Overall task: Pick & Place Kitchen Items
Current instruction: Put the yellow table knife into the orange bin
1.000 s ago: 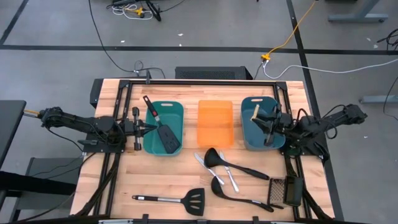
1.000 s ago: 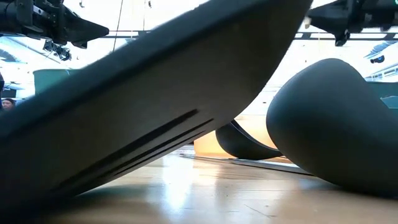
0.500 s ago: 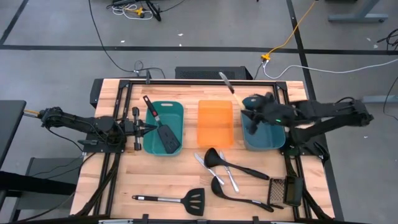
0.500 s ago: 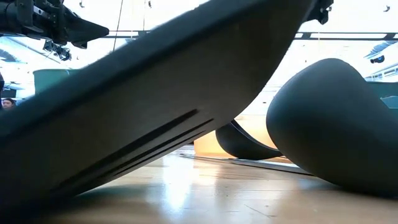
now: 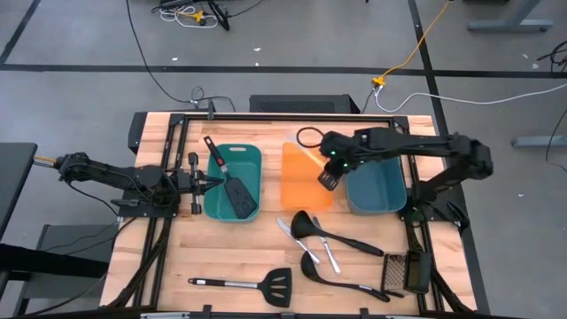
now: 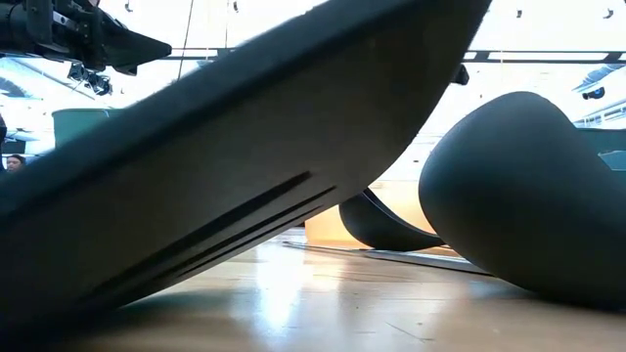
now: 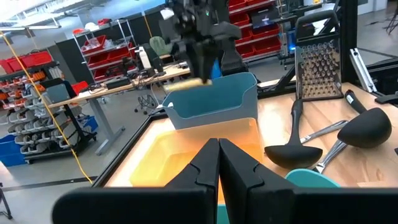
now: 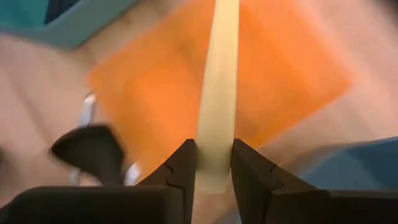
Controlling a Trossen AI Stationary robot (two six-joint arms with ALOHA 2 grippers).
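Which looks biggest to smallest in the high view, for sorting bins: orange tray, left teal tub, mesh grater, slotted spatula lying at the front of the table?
1. Left teal tub and orange tray: look alike, unranked.
2. Slotted spatula: long but thin.
3. Mesh grater: smallest.

Wood-plank table [image 5: 239, 257]; translucent orange plastic tray [image 5: 301, 190]; matt black ladles [image 5: 332, 235].

A grey concrete floor [image 5: 80, 44] crossed by dark lines and a yellow cable [image 5: 423, 46] surrounds the pale wooden table [image 5: 248, 257], while red bin-filled shelving racks [image 7: 99, 46] line the workshop behind.
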